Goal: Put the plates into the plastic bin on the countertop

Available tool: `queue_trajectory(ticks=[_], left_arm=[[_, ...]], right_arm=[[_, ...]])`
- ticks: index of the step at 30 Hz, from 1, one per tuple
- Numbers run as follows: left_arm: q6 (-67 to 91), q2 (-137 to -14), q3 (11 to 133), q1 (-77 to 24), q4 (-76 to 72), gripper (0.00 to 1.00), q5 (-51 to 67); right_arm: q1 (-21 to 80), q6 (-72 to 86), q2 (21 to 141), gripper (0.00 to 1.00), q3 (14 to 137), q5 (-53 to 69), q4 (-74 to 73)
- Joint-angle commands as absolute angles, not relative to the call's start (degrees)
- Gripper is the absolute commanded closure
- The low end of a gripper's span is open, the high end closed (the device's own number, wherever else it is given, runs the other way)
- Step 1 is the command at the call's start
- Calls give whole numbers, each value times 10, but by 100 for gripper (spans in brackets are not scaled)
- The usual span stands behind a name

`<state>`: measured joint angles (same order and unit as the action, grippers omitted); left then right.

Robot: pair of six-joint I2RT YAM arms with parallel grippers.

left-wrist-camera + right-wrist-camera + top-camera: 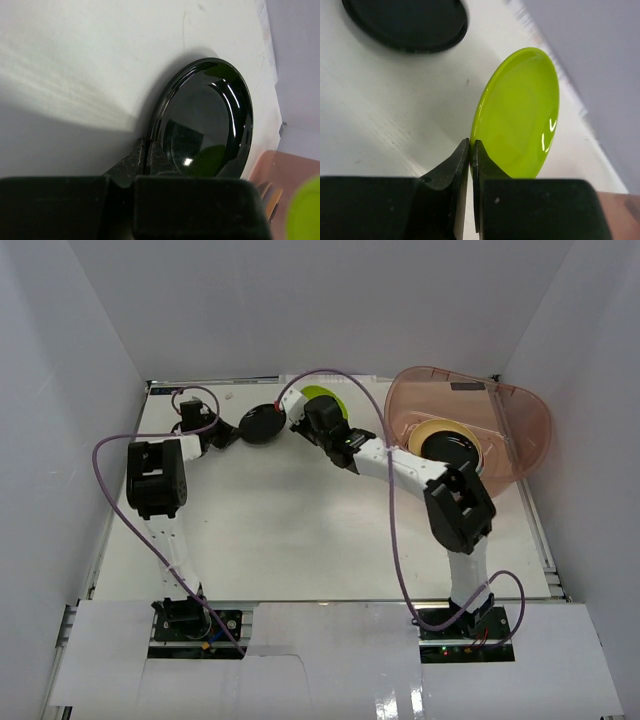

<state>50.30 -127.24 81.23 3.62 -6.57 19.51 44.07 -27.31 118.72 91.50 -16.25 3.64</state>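
Observation:
A glossy black plate (262,424) (207,122) lies at the back of the white countertop (300,530), and my left gripper (226,435) (148,148) is shut on its near rim. A lime green plate (325,398) (517,112) is held up just to its right, partly hidden by my right arm; my right gripper (308,423) (470,148) is shut on its rim. The translucent pinkish plastic bin (520,425) stands at the back right. It holds a stack topped by a black plate (450,450) over a pale orange rim (425,430).
White walls enclose the countertop on three sides. The black plate (405,22) shows at the top left of the right wrist view. The bin's edge (295,172) shows at the lower right of the left wrist view. Purple cables loop above both arms.

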Motion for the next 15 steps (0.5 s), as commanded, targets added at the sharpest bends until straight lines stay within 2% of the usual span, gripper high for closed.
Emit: queue_trajectory(ticks=[1,8,15], left_arm=[[487,-1206,759,34,-26,100,184],[493,-1069,679,31,-30,100,197],[475,-931,662,-73,-4,100,173]], right_arm=[[457,-253,1050,92,890,-207,114],[424,-280,897,92,835,-342,55],[296,-127,813,92,652,-344,13]])
